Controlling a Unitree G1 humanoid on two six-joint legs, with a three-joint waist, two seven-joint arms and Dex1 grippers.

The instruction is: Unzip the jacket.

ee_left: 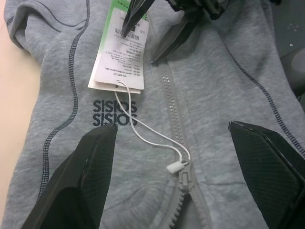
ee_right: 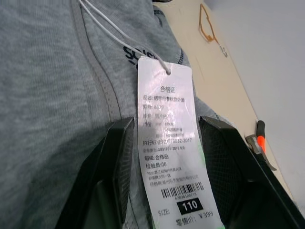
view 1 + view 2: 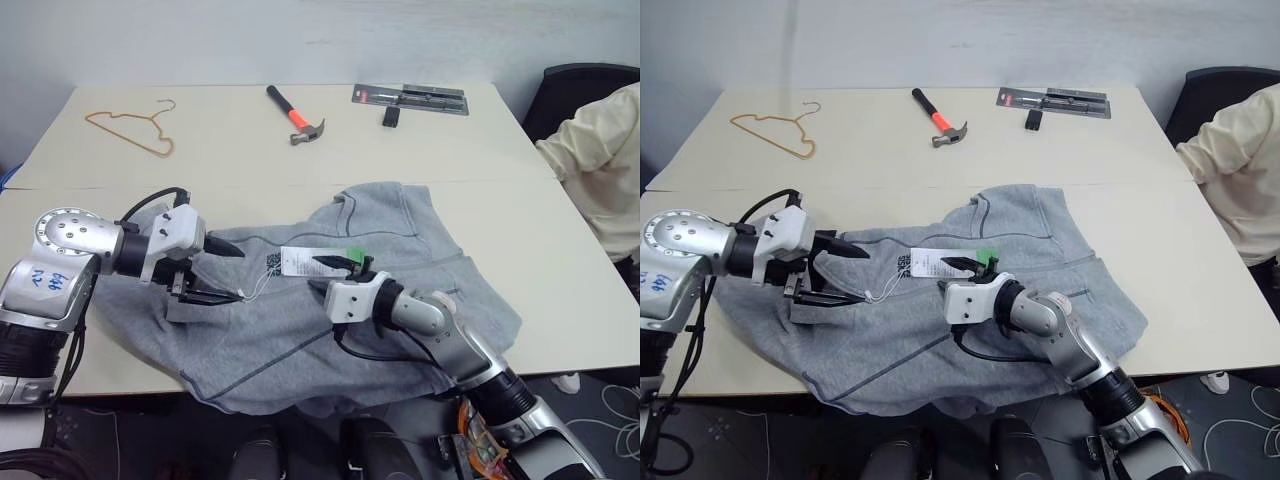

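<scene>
The light-grey jacket lies spread on the table, its zipper running past a dark chest logo. A white string joins the zipper pull to a white-and-green hang tag. My left gripper hovers open over the jacket, its fingers either side of the pull and not touching it. My right gripper faces it from the right, open. Its fingers stand either side of the tag, one tip over the tag and the other by the zipper.
At the table's far side lie a hammer, a wire hanger, a packaged tool and a small black object. A person in a cream garment sits at the right by a black chair.
</scene>
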